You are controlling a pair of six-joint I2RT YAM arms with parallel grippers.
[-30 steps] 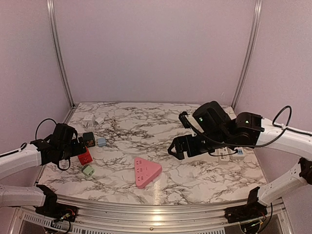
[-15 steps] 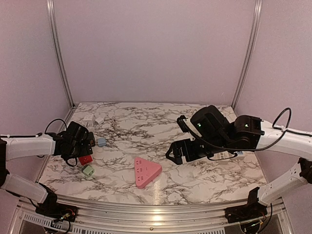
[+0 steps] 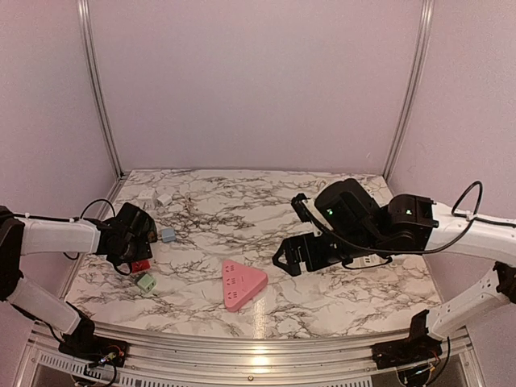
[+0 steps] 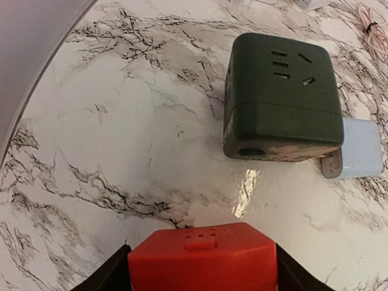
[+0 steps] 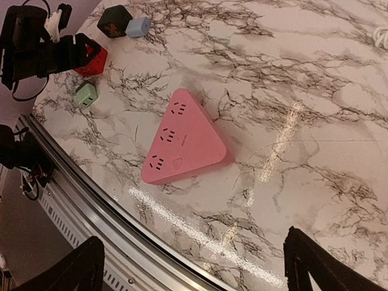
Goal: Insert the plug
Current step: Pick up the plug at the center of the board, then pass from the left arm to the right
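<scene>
A red plug (image 4: pixel 203 257) lies on the marble table near its left edge and shows small in the top view (image 3: pixel 142 264). My left gripper (image 4: pixel 203 270) is closing on it, one black finger on each side. A pink triangular power strip (image 3: pixel 242 284) with several sockets lies flat near the front middle. My right gripper (image 3: pixel 294 256) hangs open above the table to the right of the strip, nothing between its fingers (image 5: pixel 310 264). The pink strip (image 5: pixel 182 136) sits ahead of it in the right wrist view.
A dark green socket cube (image 4: pixel 282 97) and a pale blue adapter (image 4: pixel 362 148) lie just beyond the red plug. A light green plug (image 3: pixel 146 282) is near it at the front. White adapters (image 3: pixel 153 197) and a cable (image 3: pixel 189 205) lie at the back left. The metal front rail (image 5: pixel 91 200) is close.
My left arm reached in over the red plug and its jaws narrowed around it. My right gripper drifted slightly toward the front, staying open.
</scene>
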